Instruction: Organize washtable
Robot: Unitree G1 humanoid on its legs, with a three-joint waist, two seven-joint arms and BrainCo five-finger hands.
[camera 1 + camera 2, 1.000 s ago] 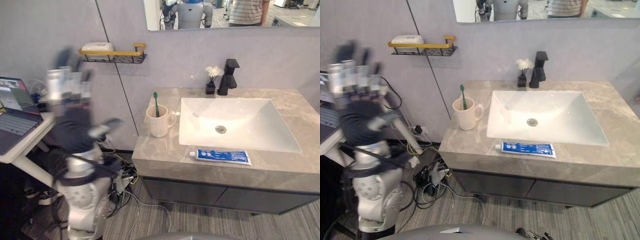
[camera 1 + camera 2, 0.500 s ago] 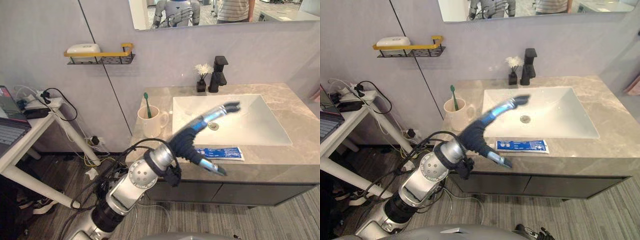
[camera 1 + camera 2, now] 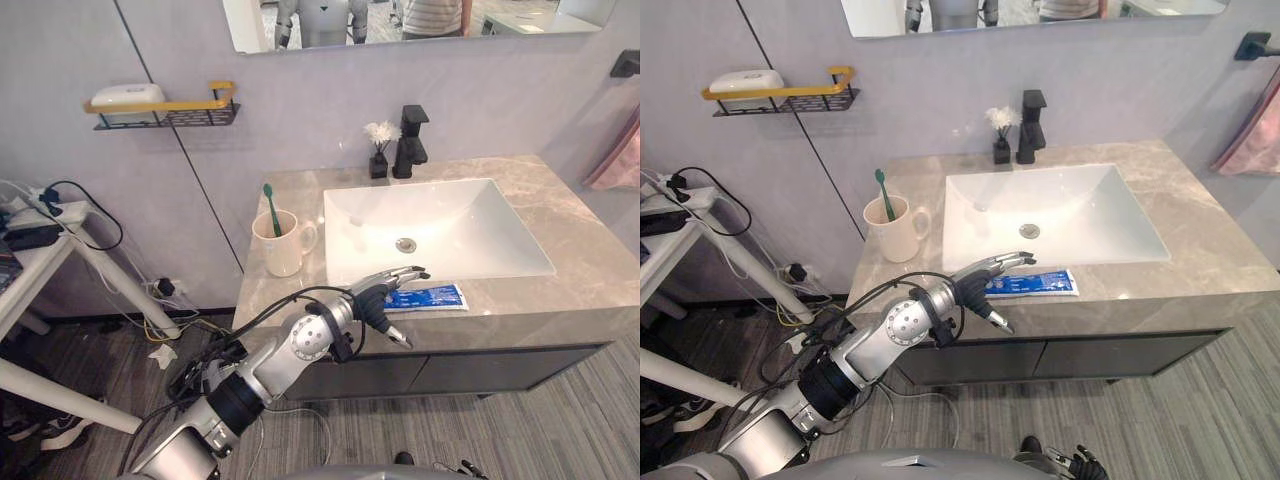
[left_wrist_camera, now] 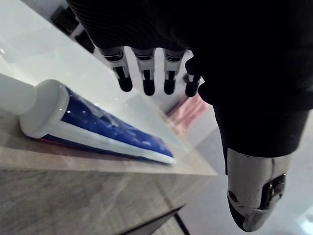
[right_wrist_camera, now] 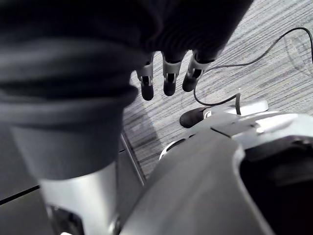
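Observation:
A blue and white toothpaste tube (image 3: 432, 297) lies flat on the grey marble counter (image 3: 300, 300), along the front edge of the white sink (image 3: 460, 240). My left hand (image 3: 378, 290) is open, its fingers straight just over the tube's capped end. In the left wrist view the fingers (image 4: 146, 76) and thumb (image 4: 252, 191) hover apart from the tube (image 4: 102, 125), with nothing held. A cream mug (image 3: 281, 248) with a green toothbrush (image 3: 269, 203) stands left of the sink. My right hand (image 5: 166, 73) hangs open over the floor.
A black faucet (image 3: 412, 135) and a small vase of white flowers (image 3: 378, 158) stand behind the sink. A yellow-railed wall shelf (image 3: 165, 108) holds a soap dish (image 3: 126, 94). A pink towel (image 3: 618, 160) hangs at the right. A white side table (image 3: 40, 255) stands left.
My left arm has swung from high at the far left, over the sink, down to the counter's front by the toothpaste tube. The camera has also shifted.

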